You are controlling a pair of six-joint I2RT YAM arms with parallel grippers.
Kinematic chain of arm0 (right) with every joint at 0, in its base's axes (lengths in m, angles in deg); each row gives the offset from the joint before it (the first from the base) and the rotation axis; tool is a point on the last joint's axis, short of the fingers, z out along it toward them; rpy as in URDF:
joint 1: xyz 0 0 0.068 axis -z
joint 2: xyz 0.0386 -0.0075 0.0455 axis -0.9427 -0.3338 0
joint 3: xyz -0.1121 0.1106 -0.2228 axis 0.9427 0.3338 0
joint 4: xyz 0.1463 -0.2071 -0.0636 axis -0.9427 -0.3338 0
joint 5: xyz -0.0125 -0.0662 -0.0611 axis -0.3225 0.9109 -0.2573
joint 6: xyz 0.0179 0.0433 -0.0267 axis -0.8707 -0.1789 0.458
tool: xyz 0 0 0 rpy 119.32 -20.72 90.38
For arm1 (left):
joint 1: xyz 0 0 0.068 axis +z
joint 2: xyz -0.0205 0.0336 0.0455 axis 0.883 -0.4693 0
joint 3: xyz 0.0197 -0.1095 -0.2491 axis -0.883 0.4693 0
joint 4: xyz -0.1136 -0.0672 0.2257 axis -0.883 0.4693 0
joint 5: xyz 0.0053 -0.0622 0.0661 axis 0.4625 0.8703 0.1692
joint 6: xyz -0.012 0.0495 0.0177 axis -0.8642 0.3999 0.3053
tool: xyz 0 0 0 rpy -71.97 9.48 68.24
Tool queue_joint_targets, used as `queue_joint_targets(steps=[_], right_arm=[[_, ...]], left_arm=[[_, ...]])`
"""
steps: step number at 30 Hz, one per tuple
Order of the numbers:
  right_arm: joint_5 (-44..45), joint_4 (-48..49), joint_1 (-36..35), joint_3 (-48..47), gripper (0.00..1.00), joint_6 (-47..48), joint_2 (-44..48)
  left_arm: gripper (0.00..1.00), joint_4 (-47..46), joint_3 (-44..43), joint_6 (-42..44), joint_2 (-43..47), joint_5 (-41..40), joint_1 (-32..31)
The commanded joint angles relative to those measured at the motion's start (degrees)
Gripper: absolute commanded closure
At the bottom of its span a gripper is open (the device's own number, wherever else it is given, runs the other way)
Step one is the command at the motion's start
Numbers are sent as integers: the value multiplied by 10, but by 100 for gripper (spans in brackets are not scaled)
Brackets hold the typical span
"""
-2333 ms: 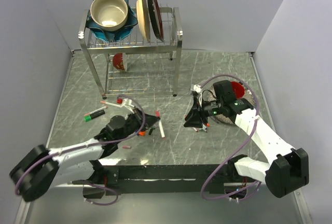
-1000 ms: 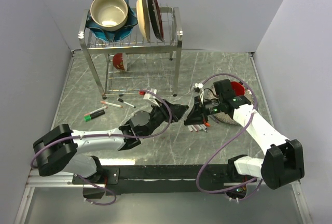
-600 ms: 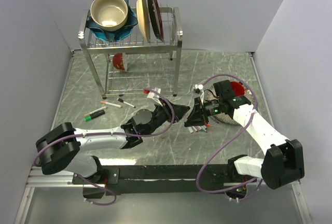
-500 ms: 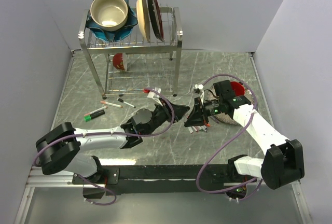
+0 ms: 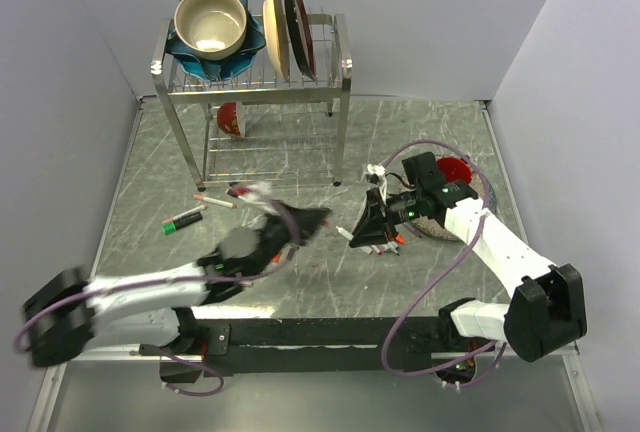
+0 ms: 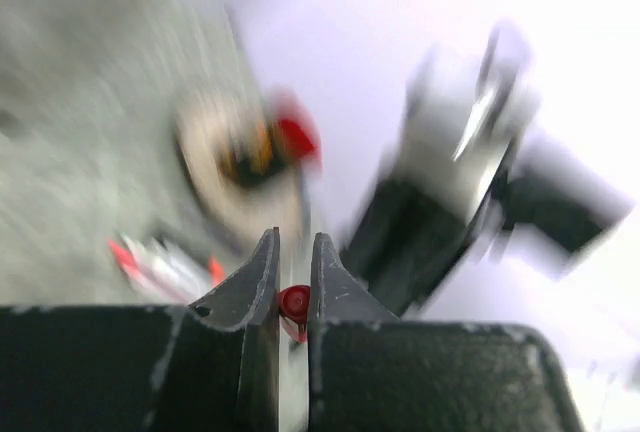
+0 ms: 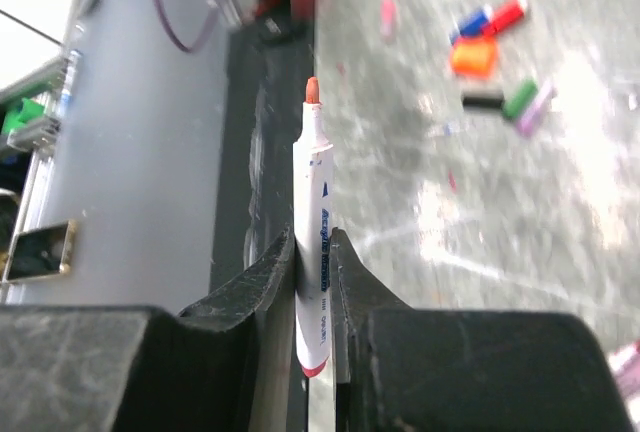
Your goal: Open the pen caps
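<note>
Uncapping step, separation complete. Left claw (image 6: 293,257) pinches a red cap (image 6: 294,302) between its tips; right claw (image 7: 312,252) clamps the bare-tipped pen (image 7: 311,167), jutting beyond its fingers. Next, probably: release both, fetch another.

2 arms (image 5: 150,292) (image 5: 500,252), 1 rack (image 5: 345,70), 2 upright plates (image 5: 274,32) (image 5: 299,24).

Left arm (image 5: 150,294) motion-blurred; red cap (image 6: 293,302) half hidden.

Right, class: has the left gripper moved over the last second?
Yes. The left gripper, pinching a red cap, has pulled back leftward; its tip now sits left of the dish rack's right leg.
</note>
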Motion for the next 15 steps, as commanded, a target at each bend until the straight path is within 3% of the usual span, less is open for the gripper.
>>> queue_joint_targets(steps=[1, 4, 7, 9, 11, 15], right_arm=[[68, -57, -17, -8, 100, 38, -26], [106, -50, -30, -11, 100, 30, -38], [251, 26, -29, 7, 100, -51, -22], [406, 111, -21, 38, 100, -111, -9], [475, 140, -3, 42, 100, -131, -19], [555, 145, 16, 37, 100, -150, -44]], left_arm=[[99, 46, 52, -24, 207, -243, 30], [99, 129, 82, -53, 285, -252, 48], [99, 269, 86, -107, 326, -242, 54], [99, 382, 90, -145, 342, -235, 55], [99, 453, 99, -203, 348, -220, 56], [99, 526, 119, -224, 359, -184, 56]])
